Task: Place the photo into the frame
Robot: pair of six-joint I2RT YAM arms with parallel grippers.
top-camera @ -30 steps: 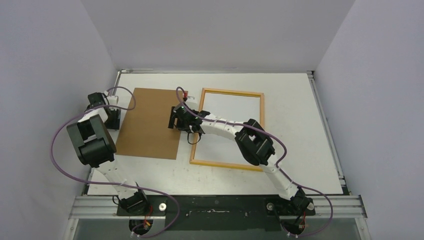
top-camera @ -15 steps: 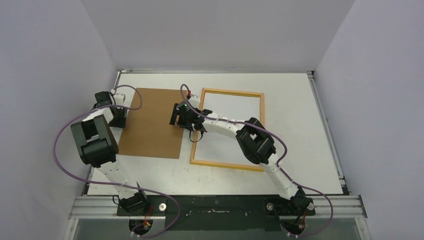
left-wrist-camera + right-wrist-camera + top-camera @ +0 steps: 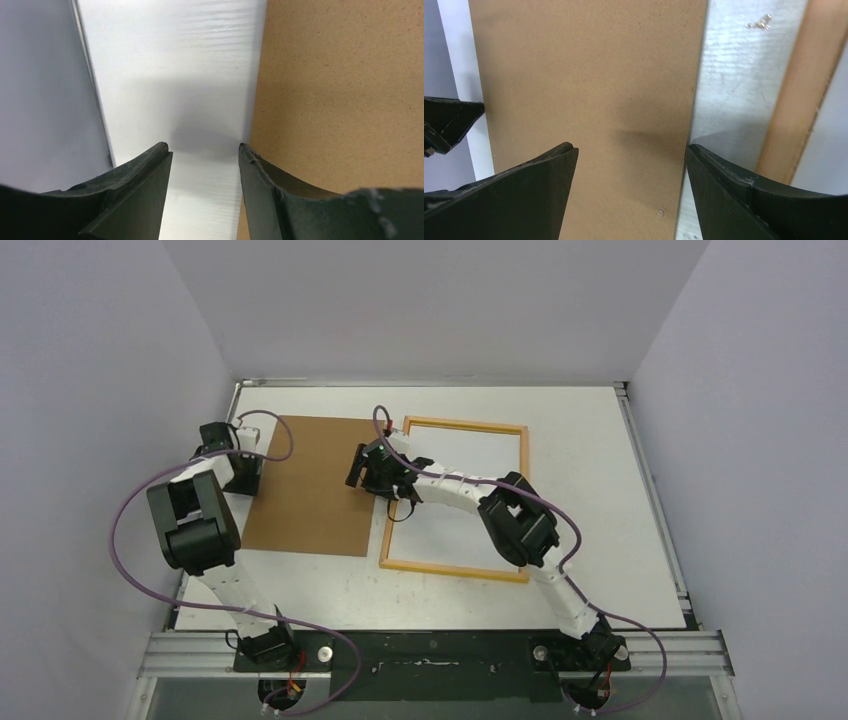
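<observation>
Fingers [image 3: 135,200] of the left gripper [image 3: 202,150] stand apart with nothing between them: one over bare table [image 3: 600,490], the other at the left edge of the brown backing panel [image 3: 305,490]. We log the right gripper [image 3: 630,147] as released too, spread wide and empty. One of its fingers hangs over the panel's right margin, the other over the strip of table beside the frame [image 3: 465,423].

Surroundings: the panel lies flat, left of the frame, the two apart and not overlapping. A few small metal bits [image 3: 759,21] lie on the strip between them. The right forearm crosses above the frame's left part and hides some of it.

The photo [image 3: 475,455] appears to lie inside the frame, plain white side up. It sits right of the right gripper, beyond the frame's left rail, and well apart from the left gripper.

The frame lies flat, pale wood side up, around the middle of the table. We read the long axes of both frame and photo as running near to far, the far end tipped slightly right.
</observation>
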